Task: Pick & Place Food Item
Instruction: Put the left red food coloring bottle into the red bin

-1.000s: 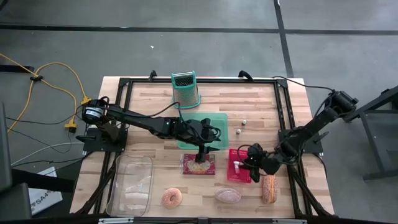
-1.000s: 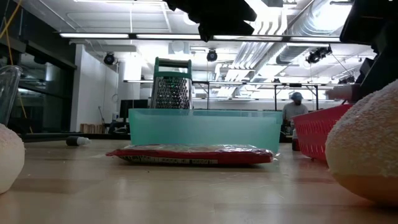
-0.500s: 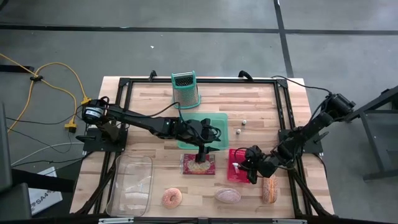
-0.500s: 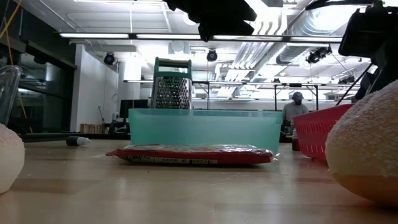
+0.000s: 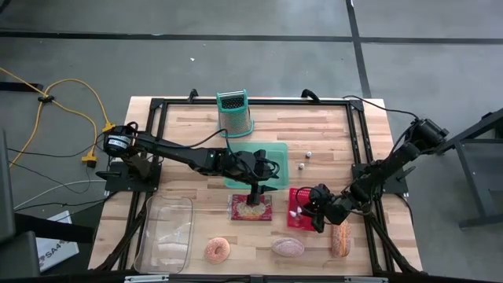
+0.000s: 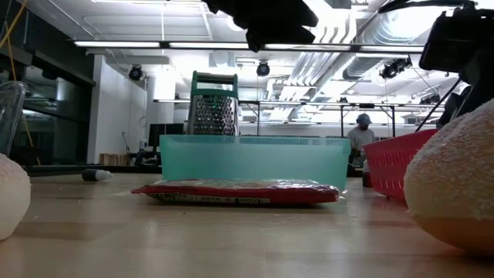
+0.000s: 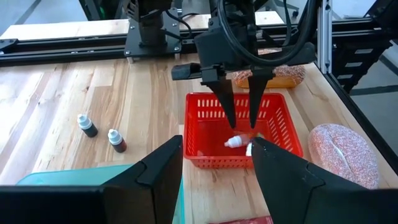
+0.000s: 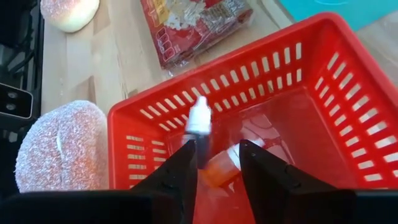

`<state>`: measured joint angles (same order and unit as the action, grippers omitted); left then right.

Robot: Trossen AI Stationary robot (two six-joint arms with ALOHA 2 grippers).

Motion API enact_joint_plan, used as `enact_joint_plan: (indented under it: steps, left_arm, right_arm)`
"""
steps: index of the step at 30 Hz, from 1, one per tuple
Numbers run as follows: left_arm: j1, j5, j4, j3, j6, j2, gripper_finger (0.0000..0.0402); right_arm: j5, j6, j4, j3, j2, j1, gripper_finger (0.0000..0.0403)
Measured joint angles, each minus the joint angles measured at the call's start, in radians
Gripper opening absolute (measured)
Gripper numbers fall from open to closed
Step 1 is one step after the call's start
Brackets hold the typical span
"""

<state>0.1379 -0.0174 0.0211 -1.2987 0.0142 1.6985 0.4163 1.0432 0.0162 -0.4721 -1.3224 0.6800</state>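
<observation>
Overhead, the left end effector (image 5: pixel 256 196) hangs over a red food packet (image 5: pixel 250 207) lying on the desk (image 5: pixel 189 130) just in front of a teal tray (image 5: pixel 273 151); whether its fingers are parted cannot be told from here. The right end effector (image 5: pixel 308 211) sits over a red basket (image 5: pixel 295 194) just beside the packet. A long bread roll (image 5: pixel 339 239), a pink bun (image 5: pixel 288 247) and a donut (image 5: pixel 217 250) lie along the near edge, with a clear container (image 5: pixel 166 236) to the left and a grater (image 5: pixel 234 112) at the far side.

Low view: the packet (image 6: pixel 239 192) lies flat against the teal tray (image 6: pixel 255 158), the grater (image 6: pixel 213 113) upright behind it.

Left wrist view: the left fingers (image 7: pixel 283 168) stand apart, holding nothing. Beyond them the right end effector (image 7: pixel 241 121) points down into the basket (image 7: pixel 210 149), fingers slightly parted above a small white-capped bottle (image 7: pixel 234 142).

Right wrist view: the right fingers (image 8: pixel 261 168) are slightly apart over the basket (image 8: pixel 161 112), just letting go of a small white-capped bottle; another lies inside.
</observation>
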Motion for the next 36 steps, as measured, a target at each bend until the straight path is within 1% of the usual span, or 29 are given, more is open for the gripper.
enact_joint_plan:
  steps: [14, 17, 21, 30, 36]
  left_arm:
    - [0.000, -0.001, 0.001, 0.000, 0.000, 0.000, 0.0186]
    - [0.000, -0.001, 0.001, 0.000, 0.000, 0.000, 0.0186]
    - [0.000, -0.002, 0.002, 0.000, 0.000, 0.000, 0.0186]
    - [0.004, -0.004, 0.002, 0.000, 0.000, 0.000, 0.0186]
    - [0.009, -0.004, 0.004, 0.000, 0.000, 0.000, 0.0186]
  right_arm:
    - [0.015, -0.002, 0.003, 0.000, 0.000, 0.000, 0.0114]
    - [0.031, -0.042, 0.006, 0.000, 0.020, -0.001, 0.0114]
    - [0.030, -0.127, 0.025, 0.000, 0.082, -0.030, 0.0114]
    - [0.031, -0.377, 0.026, 0.000, 0.292, -0.123, 0.0114]
    - [0.031, -0.467, 0.024, 0.000, 0.380, -0.154, 0.0114]
